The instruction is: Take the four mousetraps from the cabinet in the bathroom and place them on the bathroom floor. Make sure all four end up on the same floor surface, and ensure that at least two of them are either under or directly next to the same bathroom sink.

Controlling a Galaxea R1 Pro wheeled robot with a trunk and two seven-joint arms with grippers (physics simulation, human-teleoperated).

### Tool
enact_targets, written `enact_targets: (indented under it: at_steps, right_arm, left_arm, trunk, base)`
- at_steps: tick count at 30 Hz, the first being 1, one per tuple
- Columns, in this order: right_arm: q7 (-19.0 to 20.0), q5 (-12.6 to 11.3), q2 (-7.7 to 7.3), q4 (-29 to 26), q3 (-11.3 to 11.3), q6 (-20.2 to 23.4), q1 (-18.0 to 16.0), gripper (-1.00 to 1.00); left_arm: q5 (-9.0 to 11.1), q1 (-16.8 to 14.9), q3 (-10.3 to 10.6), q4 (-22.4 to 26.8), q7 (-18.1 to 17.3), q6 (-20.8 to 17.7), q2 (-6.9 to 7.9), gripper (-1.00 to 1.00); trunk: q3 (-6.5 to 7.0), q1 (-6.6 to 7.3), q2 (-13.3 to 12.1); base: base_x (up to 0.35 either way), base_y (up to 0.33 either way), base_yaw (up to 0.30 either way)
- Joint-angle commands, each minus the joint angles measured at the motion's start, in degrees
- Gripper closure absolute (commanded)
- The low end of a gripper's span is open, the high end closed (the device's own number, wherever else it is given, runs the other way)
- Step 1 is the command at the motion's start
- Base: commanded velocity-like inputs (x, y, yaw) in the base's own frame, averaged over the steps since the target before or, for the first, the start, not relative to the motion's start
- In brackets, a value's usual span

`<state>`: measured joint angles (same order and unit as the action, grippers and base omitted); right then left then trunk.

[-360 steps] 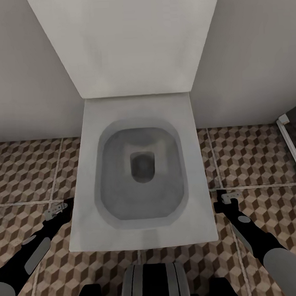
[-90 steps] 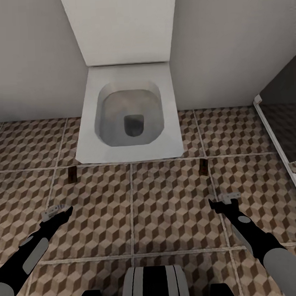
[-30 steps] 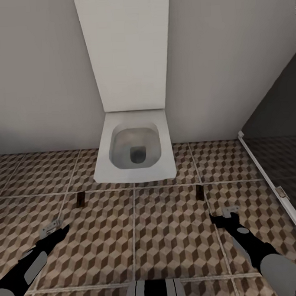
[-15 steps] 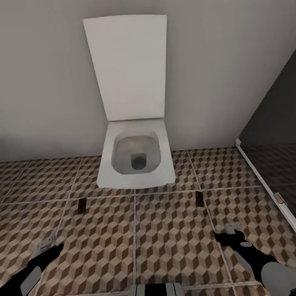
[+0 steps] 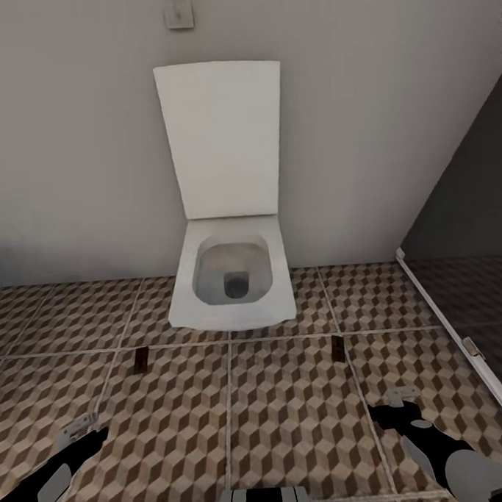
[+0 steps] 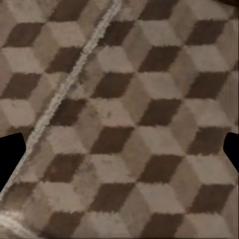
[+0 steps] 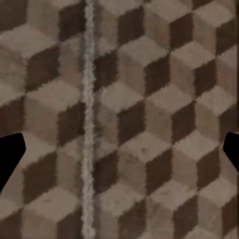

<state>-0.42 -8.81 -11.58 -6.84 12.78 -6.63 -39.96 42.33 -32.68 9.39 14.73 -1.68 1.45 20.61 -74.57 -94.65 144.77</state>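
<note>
Two small brown mousetraps lie on the cube-patterned bathroom floor [image 5: 289, 411] in front of the toilet, one to the left [image 5: 141, 358] and one to the right [image 5: 338, 345]. My left gripper [image 5: 84, 430] hangs low over the tiles, short of the left mousetrap, and is open and empty. My right gripper [image 5: 395, 404] is likewise open and empty, short of the right one. In the wrist views the left gripper [image 6: 119, 154] and right gripper [image 7: 119, 154] have bare tile between widely spread fingertips. The cabinet and the sink are out of view.
A white toilet [image 5: 234, 289] with its lid raised stands against the grey wall straight ahead. A dark glass partition with a white frame [image 5: 461, 328] runs along the right. A small plate [image 5: 179, 14] is fixed high on the wall.
The view has drawn back from the toilet and risen, so the toilet looks smaller and the wall plate has come into sight. The mousetraps lie as before. Both grippers stay open.
</note>
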Motion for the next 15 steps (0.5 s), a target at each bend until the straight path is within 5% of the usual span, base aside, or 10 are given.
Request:
enact_targets:
  at_steps: [1,15]
  right_arm:
    - [-0.1,-0.6,-0.02,0.1,0.5,-0.2,0.0,-1.00]
    - [-0.1,-0.6,0.04,0.2,0.5,-0.3,0.0,-1.00]
  left_arm:
    - [0.6,0.0,0.4,-0.1,-0.1,0.1,-0.19,-1.00]
    - [0.3,0.0,0.5,-0.4,-0.1,0.2,-0.98,-1.00]
  trunk:
    - [0.19,0.03,0.0]
    - [3.29,0.39,-0.2]
  base:
    - [0.000,0.000,0.000]
    - [0.000,0.000,0.000]
